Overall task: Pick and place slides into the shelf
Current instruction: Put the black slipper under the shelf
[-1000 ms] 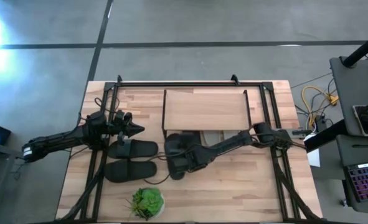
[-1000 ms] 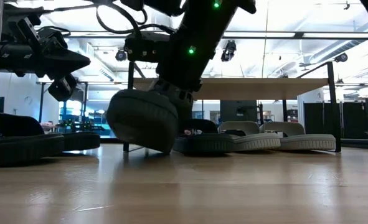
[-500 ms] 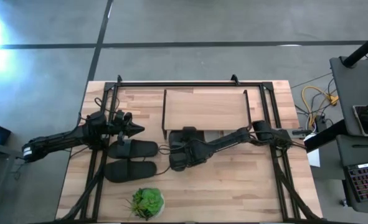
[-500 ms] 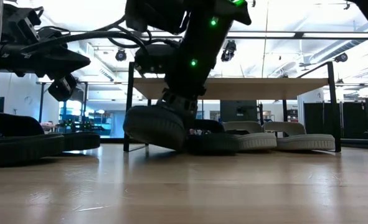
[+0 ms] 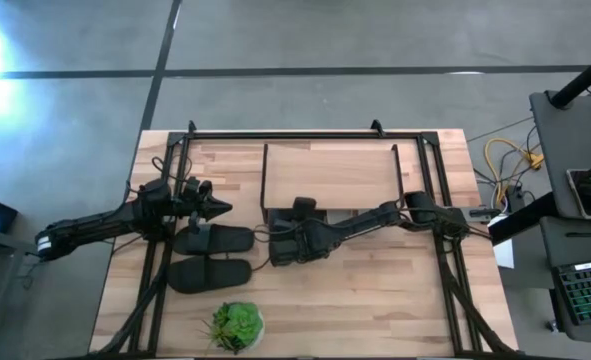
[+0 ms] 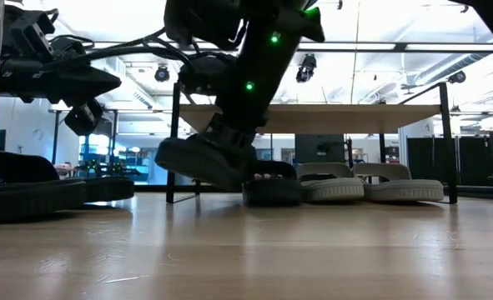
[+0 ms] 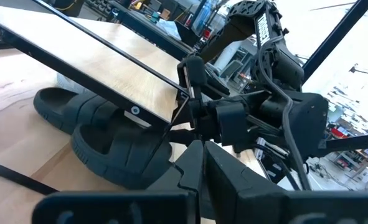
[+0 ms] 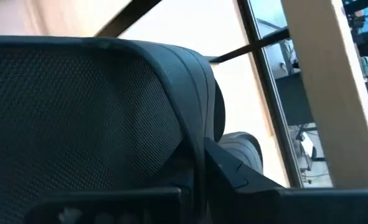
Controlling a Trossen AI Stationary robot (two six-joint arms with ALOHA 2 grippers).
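Observation:
My right gripper (image 5: 287, 245) is shut on a charcoal slide (image 6: 200, 158) in front of the shelf's (image 5: 330, 175) left near corner. The other charcoal slide (image 6: 271, 190) and two light grey slides (image 6: 329, 185) rest on their soles under the shelf's top board. The two black slides (image 5: 215, 240) lie flat on the table left of it. My left gripper (image 5: 215, 208) is shut and hovers above the black slides' far side, touching nothing. My right gripper holds the charcoal slide by its wide strap (image 8: 190, 118), pinched between the two fingers (image 8: 233, 171). The fingers come slanting down from the table's right side. The slide is tilted and lifted just clear of the table, right next to the other charcoal slide.
A small green plant (image 5: 237, 325) stands near the table's near edge, left of centre. Black frame bars (image 5: 155, 270) run along both sides of the table. Bare wood (image 5: 375, 290) lies in front of the shelf to the right.
My right gripper has carried the charcoal slide toward the table's far edge and the shelf, staying shut on it. The slide, steeply tipped before, now hangs flatter, close beside the other charcoal slide.

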